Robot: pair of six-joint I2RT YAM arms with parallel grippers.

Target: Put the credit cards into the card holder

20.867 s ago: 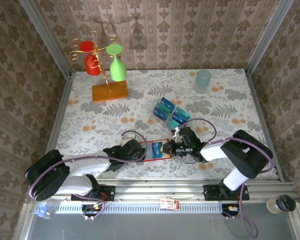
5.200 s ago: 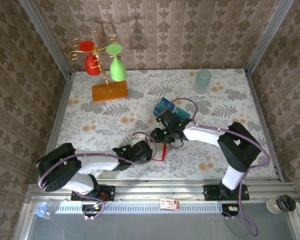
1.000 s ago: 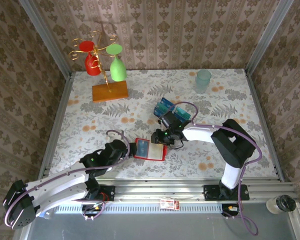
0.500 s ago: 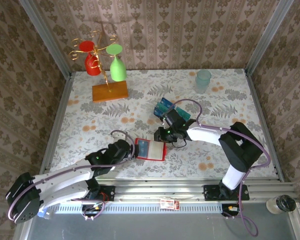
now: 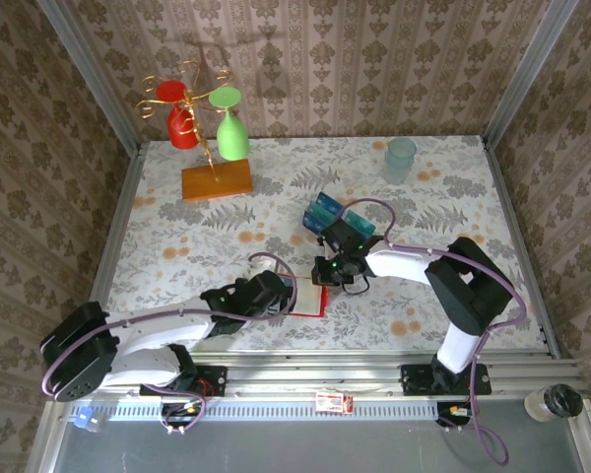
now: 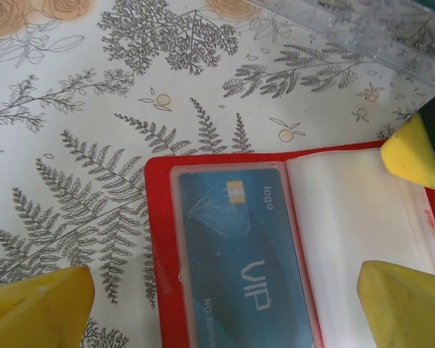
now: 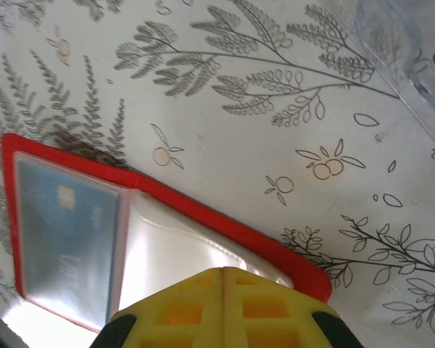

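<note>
The card holder (image 6: 160, 246) lies open and flat on the bench (image 5: 227, 236), near the front edge, between the two arms. One blue credit card (image 6: 239, 254) sits inside one of its clear pockets; the neighbouring pocket looks empty. The left claw (image 6: 217, 301) is spread wide around the holder, gripping nothing. The right claw (image 7: 223, 290) is fully closed with nothing between its pads, poised at the holder's far edge; whether it touches is unclear. Just beyond, more blue and teal cards (image 5: 327, 209) stand in a clear acrylic rack (image 5: 353, 233). By my reading, one card is in and several are left to fetch.
</note>
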